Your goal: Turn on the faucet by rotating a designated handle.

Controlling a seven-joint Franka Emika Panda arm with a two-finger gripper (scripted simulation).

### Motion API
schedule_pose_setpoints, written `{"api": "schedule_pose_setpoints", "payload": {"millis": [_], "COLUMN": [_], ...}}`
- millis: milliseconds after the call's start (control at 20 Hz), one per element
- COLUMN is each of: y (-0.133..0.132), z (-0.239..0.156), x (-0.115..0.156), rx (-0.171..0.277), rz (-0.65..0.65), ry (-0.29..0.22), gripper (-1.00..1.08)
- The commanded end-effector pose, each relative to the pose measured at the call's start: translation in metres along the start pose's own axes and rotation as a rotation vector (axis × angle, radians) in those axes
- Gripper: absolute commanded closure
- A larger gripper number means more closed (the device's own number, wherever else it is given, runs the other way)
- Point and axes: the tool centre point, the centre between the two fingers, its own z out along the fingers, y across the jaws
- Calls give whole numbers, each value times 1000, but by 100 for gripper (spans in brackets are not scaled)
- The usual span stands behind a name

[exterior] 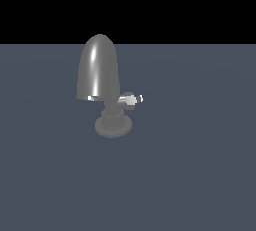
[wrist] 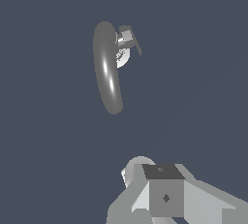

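From my remote seat, the exterior view showed the faucet (exterior: 101, 82) standing upright on the flat grey floor (exterior: 200, 175), a little toward the exterior view's left of centre. Its tall bullet-shaped dome sat over a short neck and a round ribbed base. I judged that the upright stance left the neck exposed from the side, which is where an approach had to come in.

Moving rightward, the handle (exterior: 131, 99) stuck out sideways from the neck toward the exterior view's right, a short silvery stub with a bright tip. Nothing stood around it, so I judged there was room to push it round.

The arm did not appear in the exterior view at all. In the wrist view the faucet (wrist: 107, 70) and handle (wrist: 127, 38) lay well apart from the gripper (wrist: 162, 196), of which only blocky grey parts showed. I could not tell whether its fingers were spread or closed; it touched nothing.

I read no brand, label or writing anywhere.
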Motion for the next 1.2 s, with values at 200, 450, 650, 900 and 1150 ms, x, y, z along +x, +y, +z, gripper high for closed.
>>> {"api": "schedule_pose_setpoints", "payload": {"millis": [200, 450, 650, 900, 1150], "y": [-8, -13, -16, -17, -17], "z": [5, 12, 19, 30, 44], "x": [30, 55, 75, 100, 125], "rx": [44, 80, 110, 149, 190], "rz": [97, 177, 243, 329, 418], "ry": [-113, -207, -284, -383, -487], "gripper": [108, 108, 108, 108, 108]}}
